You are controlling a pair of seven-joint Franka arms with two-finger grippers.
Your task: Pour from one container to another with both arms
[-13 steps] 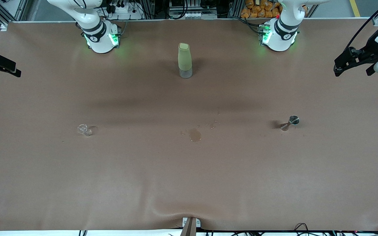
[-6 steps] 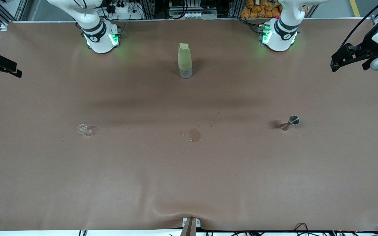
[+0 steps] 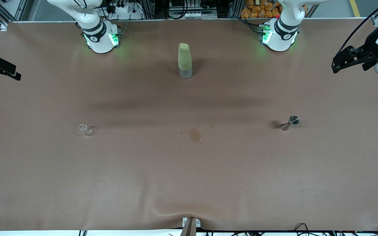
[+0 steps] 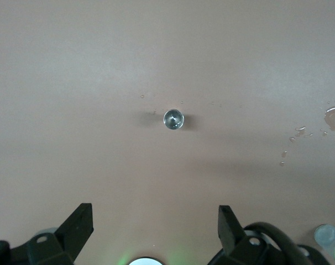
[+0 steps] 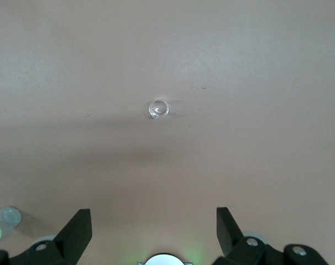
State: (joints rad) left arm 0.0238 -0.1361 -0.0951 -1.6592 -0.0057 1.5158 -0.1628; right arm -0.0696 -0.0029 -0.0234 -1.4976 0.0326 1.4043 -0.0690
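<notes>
A small steel jigger (image 3: 290, 121) stands toward the left arm's end of the table. A small clear glass (image 3: 84, 130) stands toward the right arm's end. My left gripper (image 3: 337, 65) hangs high over the table's edge at the left arm's end. It is open and empty, and the jigger (image 4: 173, 118) shows well ahead of it (image 4: 155, 221). My right gripper (image 3: 13, 73) hangs over the edge at the right arm's end. It is open too (image 5: 153, 223), with the glass (image 5: 158, 109) ahead of it.
A tall bottle in a green sleeve (image 3: 185, 60) stands upright between the two arm bases. A wet spill (image 3: 195, 134) with small drops marks the brown cloth at mid-table, between jigger and glass. The cloth bulges near the front edge (image 3: 189, 213).
The left gripper has shifted slightly over the table's end. The right gripper has barely moved. Nothing on the table has changed.
</notes>
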